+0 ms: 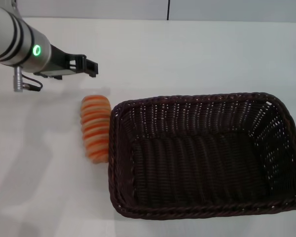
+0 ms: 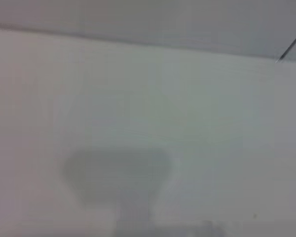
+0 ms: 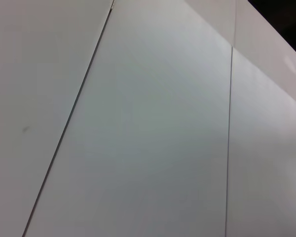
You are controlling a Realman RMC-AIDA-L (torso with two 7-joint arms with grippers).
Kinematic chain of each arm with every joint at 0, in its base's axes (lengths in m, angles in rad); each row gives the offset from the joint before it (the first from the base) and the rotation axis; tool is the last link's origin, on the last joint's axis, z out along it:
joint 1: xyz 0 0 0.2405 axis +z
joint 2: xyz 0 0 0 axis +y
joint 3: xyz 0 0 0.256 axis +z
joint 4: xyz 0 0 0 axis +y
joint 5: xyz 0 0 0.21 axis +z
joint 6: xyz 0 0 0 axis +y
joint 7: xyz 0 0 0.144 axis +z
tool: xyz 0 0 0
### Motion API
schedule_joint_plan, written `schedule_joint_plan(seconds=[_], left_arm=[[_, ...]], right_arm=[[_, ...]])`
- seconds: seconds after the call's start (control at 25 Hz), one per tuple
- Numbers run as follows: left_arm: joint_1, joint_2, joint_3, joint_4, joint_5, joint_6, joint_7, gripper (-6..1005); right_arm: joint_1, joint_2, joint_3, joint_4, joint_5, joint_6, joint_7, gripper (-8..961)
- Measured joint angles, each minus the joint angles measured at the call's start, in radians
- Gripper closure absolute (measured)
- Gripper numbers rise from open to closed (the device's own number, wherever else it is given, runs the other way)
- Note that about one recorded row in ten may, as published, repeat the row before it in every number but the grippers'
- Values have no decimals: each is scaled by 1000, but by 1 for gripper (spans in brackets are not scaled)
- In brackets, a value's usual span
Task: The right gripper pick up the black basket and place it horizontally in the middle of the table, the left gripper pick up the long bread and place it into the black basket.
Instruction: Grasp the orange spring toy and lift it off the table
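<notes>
Black basket (image 1: 207, 155) sits lengthwise across the table (image 1: 197, 54), centre-right, w/ nothing in it — that part looks done. Long bread (image 1: 95, 128) lies just left of the basket's left rim, maybe touching. Left gripper (image 1: 90, 67) hovers far-left, just beyond the bread; can't tell its finger gap. Best approach: move over it, drop straight down, grip across the loaf's width, lift clear of the rim. Right gripper isn't visible.

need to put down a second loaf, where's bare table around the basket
Bare white table lies beyond the dark woven wicker basket, and to the left of the orange-and-cream striped toy loaf. It is crowded where the loaf sits against the basket's left rim, with the left gripper hovering just beyond the loaf.
</notes>
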State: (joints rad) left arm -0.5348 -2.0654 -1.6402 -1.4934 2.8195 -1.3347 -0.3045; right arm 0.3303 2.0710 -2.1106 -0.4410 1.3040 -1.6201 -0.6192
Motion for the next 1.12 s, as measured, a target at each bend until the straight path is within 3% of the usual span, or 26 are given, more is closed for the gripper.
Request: schedule_joint_plan(seconds=[0.4,1.12], left_arm=[[-99,-3,-3,128,-20,-56,-39,207],[-166,-4,8,296,-52,-8,-62,223]], right_arm=[[-4,-4,6,11,-14,-13,25,627],[3,-7,6,41,-18,-26,56,627]])
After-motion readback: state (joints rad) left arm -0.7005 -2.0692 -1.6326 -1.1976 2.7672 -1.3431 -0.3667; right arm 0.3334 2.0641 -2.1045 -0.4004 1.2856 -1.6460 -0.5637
